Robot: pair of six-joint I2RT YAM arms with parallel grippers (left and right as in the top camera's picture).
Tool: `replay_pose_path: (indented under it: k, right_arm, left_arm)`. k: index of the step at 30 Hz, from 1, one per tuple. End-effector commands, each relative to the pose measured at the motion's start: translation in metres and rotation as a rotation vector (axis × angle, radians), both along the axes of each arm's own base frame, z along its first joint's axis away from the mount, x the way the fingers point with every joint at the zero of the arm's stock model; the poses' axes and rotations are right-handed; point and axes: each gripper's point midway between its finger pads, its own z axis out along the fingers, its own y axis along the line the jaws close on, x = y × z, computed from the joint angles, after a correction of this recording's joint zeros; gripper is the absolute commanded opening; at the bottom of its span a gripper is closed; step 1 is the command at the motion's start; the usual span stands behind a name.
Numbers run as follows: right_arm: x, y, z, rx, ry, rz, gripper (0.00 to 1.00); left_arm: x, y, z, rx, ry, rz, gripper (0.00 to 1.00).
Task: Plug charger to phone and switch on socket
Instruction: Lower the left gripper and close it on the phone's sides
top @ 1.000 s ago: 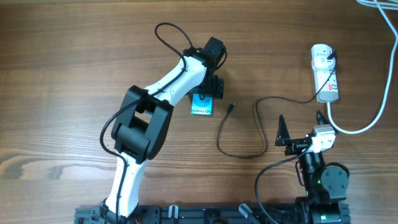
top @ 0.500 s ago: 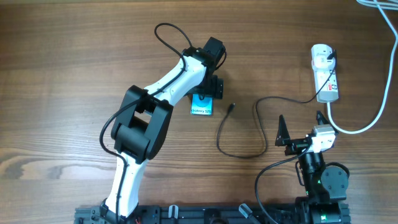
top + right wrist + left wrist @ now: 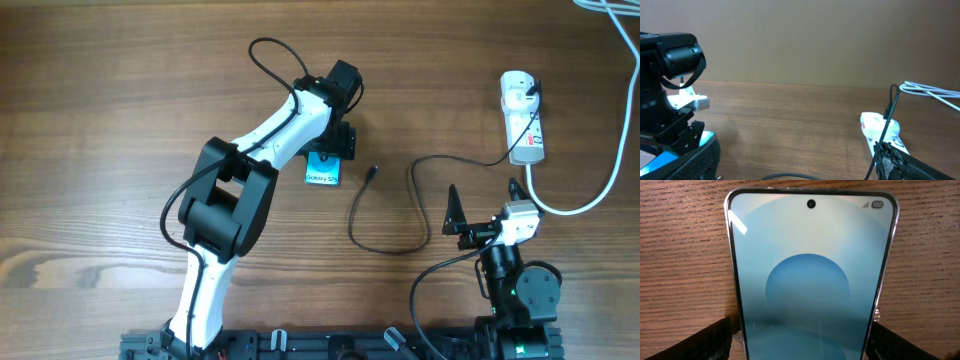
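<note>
The phone lies flat on the table, cyan screen up, its upper part hidden under my left gripper. In the left wrist view the phone fills the middle of the frame. My left gripper straddles it, open: the right finger sits at the phone's edge, the left finger a sliver off it. The charger loops across the table, its connector tip lying free to the right of the phone and its plug seated in the socket. My right gripper stands open and empty near the loop.
A thick white cord runs from the socket off the right edge. The left arm reaches diagonally over the table's middle. Bare wooden tabletop spreads to the left. The charger cable rises just in front of my right finger.
My left gripper's fingers have drawn in toward the phone's sides. The phone, the cable and the right arm have stayed where they were.
</note>
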Motion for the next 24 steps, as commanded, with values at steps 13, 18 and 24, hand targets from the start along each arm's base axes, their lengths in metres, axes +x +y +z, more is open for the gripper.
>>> replay_pose_path:
  k: [13,18,24]
  right_arm:
    - [-0.0002,-0.0007,0.0009,0.014,-0.004,-0.002,1.00]
    - [-0.0002,-0.0007,0.0009,0.014,-0.004,-0.002,1.00]
    - [-0.0002,-0.0007,0.0009,0.014,-0.003,-0.002,1.00]
  left_arm:
    - [-0.0124,-0.0021,-0.0099,-0.032,0.062,-0.012,0.79]
    - [-0.0124,-0.0021,-0.0097,-0.032,0.062,-0.012,0.79]
    - [-0.0122,-0.0022,-0.0075,-0.035,0.059,-0.011,0.75]
